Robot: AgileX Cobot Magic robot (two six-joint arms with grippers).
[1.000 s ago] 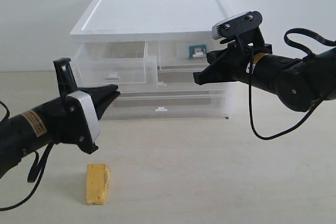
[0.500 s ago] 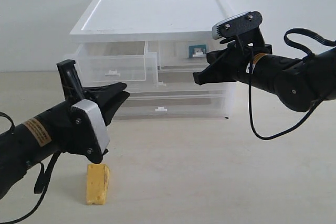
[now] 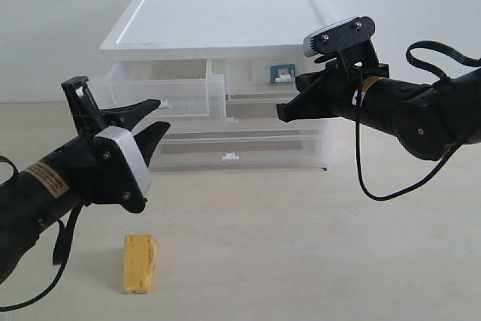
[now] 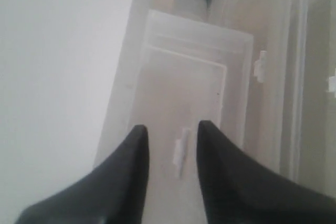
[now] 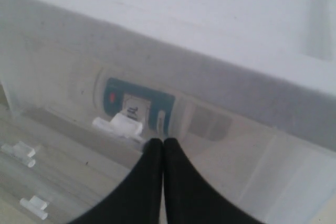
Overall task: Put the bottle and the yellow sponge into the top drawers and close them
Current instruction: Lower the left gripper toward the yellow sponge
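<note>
The yellow sponge [image 3: 140, 263] lies on the table at the front left, below my left arm. My left gripper [image 3: 161, 113] [image 4: 170, 132] hangs open and empty in front of the pulled-out left top drawer [image 3: 161, 95] [image 4: 157, 66], well above the sponge. That drawer's white tab handle [image 4: 181, 153] shows between the fingers. The bottle [image 3: 282, 73] [image 5: 137, 106] lies inside the right top drawer [image 3: 301, 73], its blue-teal label showing through the front. My right gripper [image 3: 280, 113] [image 5: 161, 142] is shut and empty just in front of that drawer, beside its tab handle [image 5: 118, 126].
The white-topped cabinet [image 3: 225, 20] stands at the back middle of the table. Two full-width translucent drawers [image 3: 240, 152] lie below the top pair. The left top drawer sticks out farther than the right one. A pale wall is behind the cabinet.
My left arm dipped towards the sponge, then rose and drew back left, and its jaws have spread wider. The sponge, the drawers and the right arm have not moved.
</note>
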